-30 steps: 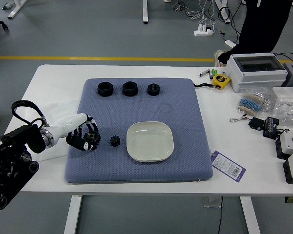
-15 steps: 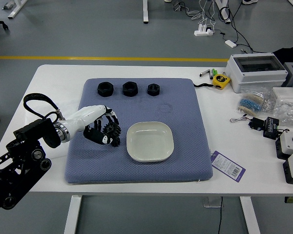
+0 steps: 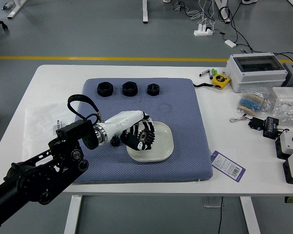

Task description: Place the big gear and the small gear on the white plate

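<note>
"State the position of the left hand (image 3: 136, 138)."

"It reached in from the left and stood over the left part of the white plate (image 3: 161, 152), hiding some of its rim."

"Condition of the fingers?"

"Curled around the big gear (image 3: 146, 136), pinching it; its toothed face showed above the plate. Whether the gear touched the plate, I could not tell."

"And the small gear (image 3: 115, 141)?"

"On the blue mat (image 3: 188, 141), left of the plate and apart from it, partly covered by the hand."

"Other items on the mat?"

"Three black nuts in a row along the far side: one at left (image 3: 105, 89), one in the middle (image 3: 130, 88), one at right (image 3: 153, 89)."

"Remainder of the bench (image 3: 53, 78)?"

"A yellow tape measure (image 3: 221, 80) lay beyond the mat's far right corner, a purple-and-white tag (image 3: 228, 166) by its near right corner. A white box (image 3: 256, 75) stood at the far right."
</note>
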`<action>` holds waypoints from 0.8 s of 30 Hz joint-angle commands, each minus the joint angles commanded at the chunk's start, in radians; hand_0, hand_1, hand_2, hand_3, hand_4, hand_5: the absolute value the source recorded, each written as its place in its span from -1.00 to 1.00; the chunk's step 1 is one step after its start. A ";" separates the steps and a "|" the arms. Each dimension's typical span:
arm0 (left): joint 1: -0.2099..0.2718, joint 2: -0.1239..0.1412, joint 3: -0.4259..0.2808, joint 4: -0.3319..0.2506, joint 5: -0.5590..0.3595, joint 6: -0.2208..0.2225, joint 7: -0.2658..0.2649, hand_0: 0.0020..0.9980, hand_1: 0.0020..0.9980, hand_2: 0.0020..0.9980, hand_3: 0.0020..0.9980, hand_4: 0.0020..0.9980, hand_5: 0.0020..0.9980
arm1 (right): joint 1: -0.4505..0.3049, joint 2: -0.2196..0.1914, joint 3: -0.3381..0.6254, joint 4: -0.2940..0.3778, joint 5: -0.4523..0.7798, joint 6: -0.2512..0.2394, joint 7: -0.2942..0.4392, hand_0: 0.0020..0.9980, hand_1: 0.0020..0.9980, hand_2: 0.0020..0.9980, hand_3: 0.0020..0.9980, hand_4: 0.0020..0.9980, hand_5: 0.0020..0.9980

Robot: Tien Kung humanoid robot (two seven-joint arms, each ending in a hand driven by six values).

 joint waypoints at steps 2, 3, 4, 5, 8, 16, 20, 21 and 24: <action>-0.008 -0.008 0.006 0.009 0.006 0.006 -0.001 -0.37 -0.21 -0.03 0.13 0.79 -0.71 | 0.001 0.000 0.000 0.000 -0.001 0.000 0.000 0.30 0.30 0.47 0.16 0.68 0.36; -0.016 -0.017 0.011 0.021 0.011 0.011 -0.002 -0.37 -0.21 -0.03 0.13 0.79 -0.71 | 0.001 -0.001 0.000 0.000 0.000 0.000 0.001 0.30 0.30 0.47 0.16 0.68 0.36; -0.024 -0.024 0.014 0.033 0.010 0.012 -0.002 -0.37 -0.21 -0.03 0.13 0.79 -0.71 | 0.002 -0.001 0.000 0.000 -0.001 0.000 0.001 0.30 0.30 0.47 0.16 0.68 0.36; -0.028 -0.028 0.015 0.038 0.009 0.011 -0.002 -0.30 -0.09 0.04 0.20 1.00 -0.49 | 0.002 -0.002 0.001 0.000 -0.002 0.000 0.001 0.30 0.30 0.47 0.16 0.69 0.36; -0.038 -0.038 0.019 0.056 0.012 0.004 -0.004 -0.30 -0.09 0.04 0.20 1.00 -0.49 | 0.002 -0.002 0.003 0.000 -0.007 0.000 0.001 0.30 0.30 0.47 0.16 0.69 0.36; -0.043 -0.048 0.020 0.076 0.020 0.004 -0.021 -0.14 0.09 0.22 0.42 1.00 -0.24 | 0.002 -0.003 0.005 0.000 -0.011 0.000 0.001 0.29 0.29 0.47 0.16 0.69 0.36; -0.042 -0.050 0.020 0.081 0.005 0.031 -0.035 -0.06 0.15 0.29 0.49 1.00 -0.19 | 0.002 -0.003 0.005 0.000 -0.011 0.000 0.001 0.30 0.29 0.47 0.16 0.69 0.36; -0.042 -0.051 0.017 0.081 0.001 0.048 -0.041 -0.06 0.15 0.29 0.49 1.00 -0.19 | 0.002 -0.003 0.005 0.000 -0.010 0.000 0.001 0.30 0.29 0.47 0.16 0.69 0.36; -0.041 -0.052 0.006 0.081 -0.005 0.084 -0.056 0.07 0.27 0.46 0.65 1.00 -0.10 | 0.002 -0.003 0.003 0.000 -0.006 -0.001 0.003 0.30 0.29 0.47 0.16 0.69 0.36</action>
